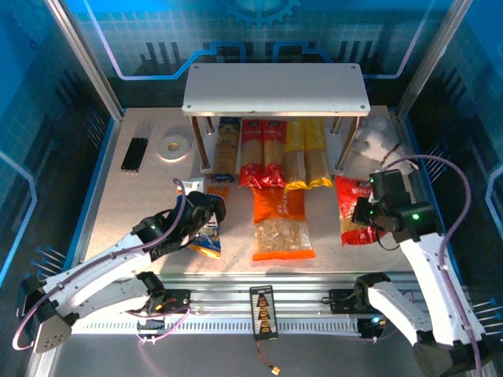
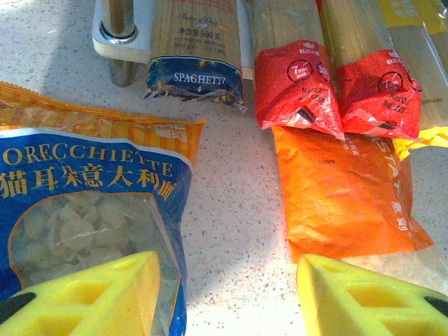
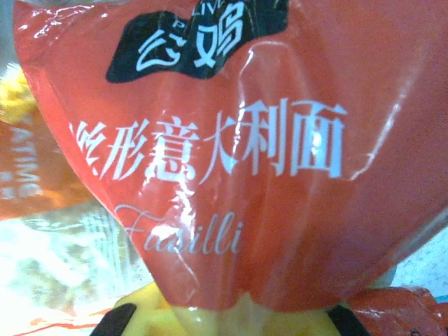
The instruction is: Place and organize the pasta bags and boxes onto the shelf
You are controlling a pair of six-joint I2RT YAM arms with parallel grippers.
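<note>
We are pinching the red bag [image 3: 245, 140] in our right pincer [image 3: 231, 315], its pads pressing together on the film, at the right of the counter [image 1: 126, 196] just near of the shelf [image 1: 275, 86]; whether the bag is touching the counter we cannot tell. Our left pincer [image 2: 227, 301] is hanging spread at the left, one finger [image 2: 91, 294] over the blue-orange bag [image 2: 84, 210], the other over bare counter; the orange bag [image 1: 279, 224] is lying flat between the two arms; the five spaghetti packs [image 1: 273, 153] are lying side by side under the shelf's top board, near ends sticking out.
</note>
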